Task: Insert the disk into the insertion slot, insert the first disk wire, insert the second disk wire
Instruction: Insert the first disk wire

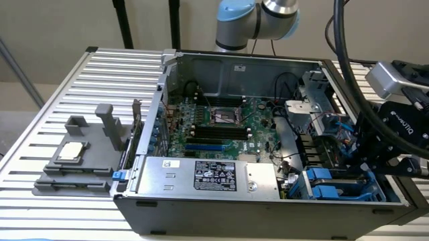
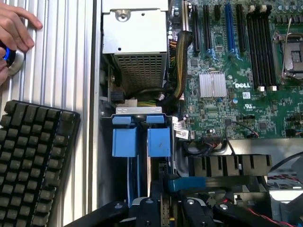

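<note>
disk | stands edge-on in insertion slot at computer case corner beside power supply | gripper close over it, clenched or released: cannot tell

White "DELL" lettering is printed on the green circuit-board motherboard. "ROBOTIQ" is printed on the black gripper. The print on the silver power-supply box's black-and-white label is illegible.

In the exterior view we look down aslant, from farther off, on the whole computer case on the counter. The wrist view looks steeply down into it, close (both share the motherboard and power-supply box).
</note>
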Action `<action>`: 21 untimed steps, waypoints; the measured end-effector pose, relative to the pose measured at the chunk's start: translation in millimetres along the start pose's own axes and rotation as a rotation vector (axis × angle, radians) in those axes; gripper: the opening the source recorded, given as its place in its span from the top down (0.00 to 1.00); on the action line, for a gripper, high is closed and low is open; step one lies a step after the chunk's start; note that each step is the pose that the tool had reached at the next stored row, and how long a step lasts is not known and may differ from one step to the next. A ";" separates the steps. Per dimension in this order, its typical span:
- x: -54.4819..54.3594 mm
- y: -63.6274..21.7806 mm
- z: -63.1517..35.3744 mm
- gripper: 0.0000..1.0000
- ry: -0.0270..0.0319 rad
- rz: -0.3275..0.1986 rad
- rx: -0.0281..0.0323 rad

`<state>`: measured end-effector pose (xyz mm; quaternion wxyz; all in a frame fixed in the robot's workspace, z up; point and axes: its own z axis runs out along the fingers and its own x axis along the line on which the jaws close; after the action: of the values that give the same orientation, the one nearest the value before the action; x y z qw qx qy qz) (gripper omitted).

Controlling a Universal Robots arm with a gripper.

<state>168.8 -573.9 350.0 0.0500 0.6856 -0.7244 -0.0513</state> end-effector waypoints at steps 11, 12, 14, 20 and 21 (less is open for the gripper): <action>0.8 16.4 -21.9 0.75 -0.0001 0.000 0.0000; 0.8 17.4 -23.7 0.75 0.0000 0.000 0.0000; 1.0 21.0 -25.2 0.75 -0.0001 0.000 0.0000; 1.7 32.9 -32.1 0.75 0.0001 0.000 0.0000; 1.7 33.8 -34.4 0.75 0.0004 0.000 0.0001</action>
<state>140.2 -573.9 388.9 0.0502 0.6856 -0.7245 -0.0511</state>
